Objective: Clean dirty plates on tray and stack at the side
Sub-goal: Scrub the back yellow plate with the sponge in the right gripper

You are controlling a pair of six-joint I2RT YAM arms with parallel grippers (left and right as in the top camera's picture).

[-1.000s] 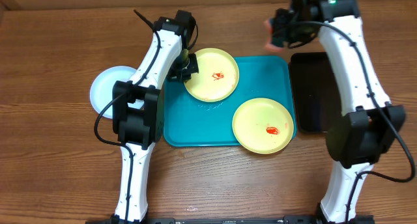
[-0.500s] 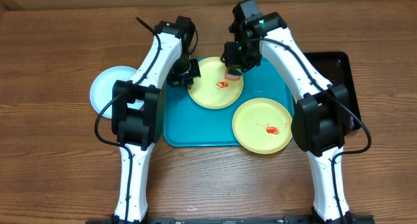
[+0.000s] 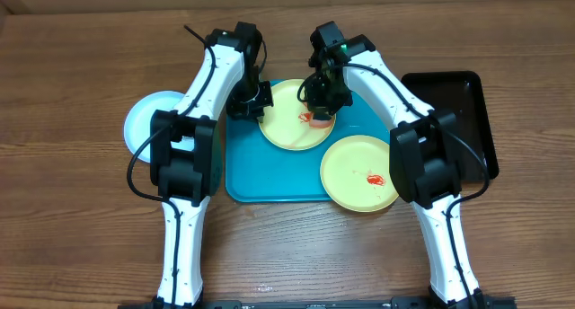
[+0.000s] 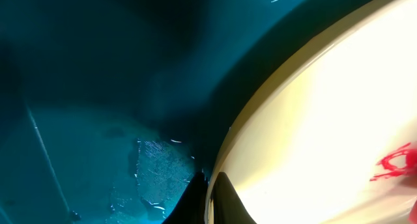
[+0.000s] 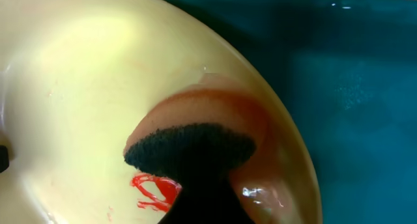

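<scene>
A yellow-green rimmed plate (image 3: 292,129) lies at the back of the turquoise tray (image 3: 269,170). My left gripper (image 3: 257,101) is shut on its left rim; in the left wrist view the fingertips (image 4: 221,201) pinch the plate's edge (image 4: 247,152). My right gripper (image 3: 320,107) is shut on a pinkish sponge (image 5: 195,129) with a dark face, pressed onto this plate beside its red smear (image 5: 153,190). A second yellow-green plate (image 3: 355,170) with a red smear (image 3: 375,177) overhangs the tray's front right corner. A light-blue rimmed plate (image 3: 146,120) lies on the table to the left.
A black tray (image 3: 458,111) lies to the right of the turquoise tray, behind the right arm. The wooden table (image 3: 81,228) runs all round. Both arms reach in from the front edge and meet over the back of the tray.
My right arm has swung left from above the black tray and brought the sponge down onto the back plate. The left gripper has kept its hold on the rim; the plate shifted slightly.
</scene>
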